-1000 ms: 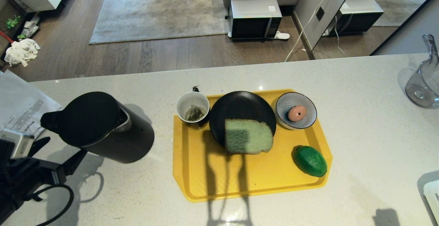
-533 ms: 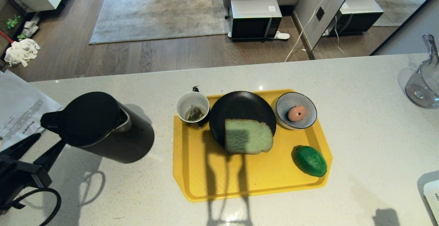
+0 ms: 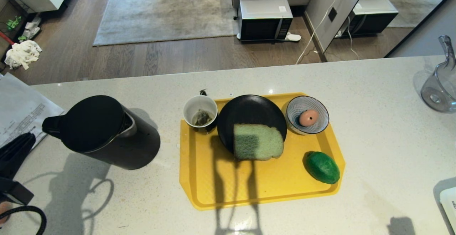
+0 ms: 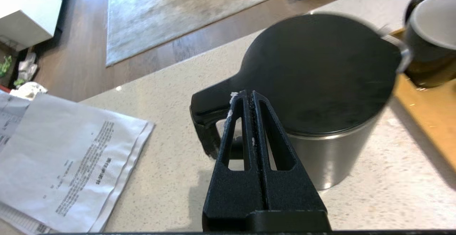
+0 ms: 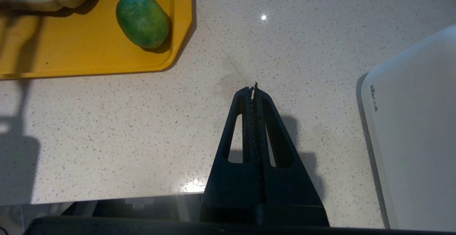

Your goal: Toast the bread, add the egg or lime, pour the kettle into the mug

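The left gripper (image 3: 16, 153) sits at the far left edge of the head view, high over the counter (image 3: 374, 96) and well short of the kettle (image 3: 107, 131); its two black fingers (image 4: 249, 121) are pressed flat together with nothing between them, their tips pointing toward the kettle's handle (image 4: 205, 115) but apart from it. The right gripper (image 5: 254, 88) hangs over bare counter near the robot's own edge, also closed and empty, beside a white appliance (image 5: 413, 128).

A second ago the left gripper stood wide open beside the kettle's handle; since then it has drawn back toward the left edge and the fingers have snapped shut; the kettle, upright on the counter left of the tray (image 3: 213, 188), has not shifted.

On the yellow tray, the mug (image 3: 200, 113) stands at the far left corner with a tea bag (image 3: 202, 117) inside; the bread (image 3: 257, 141) lies on the near side of a black plate (image 3: 249, 110); a pink egg (image 3: 308, 117) rests in a striped bowl (image 3: 295, 106); the lime (image 3: 322, 167) lies on the tray's near right part. Printed papers (image 4: 67, 160) lie on the counter left of the kettle.
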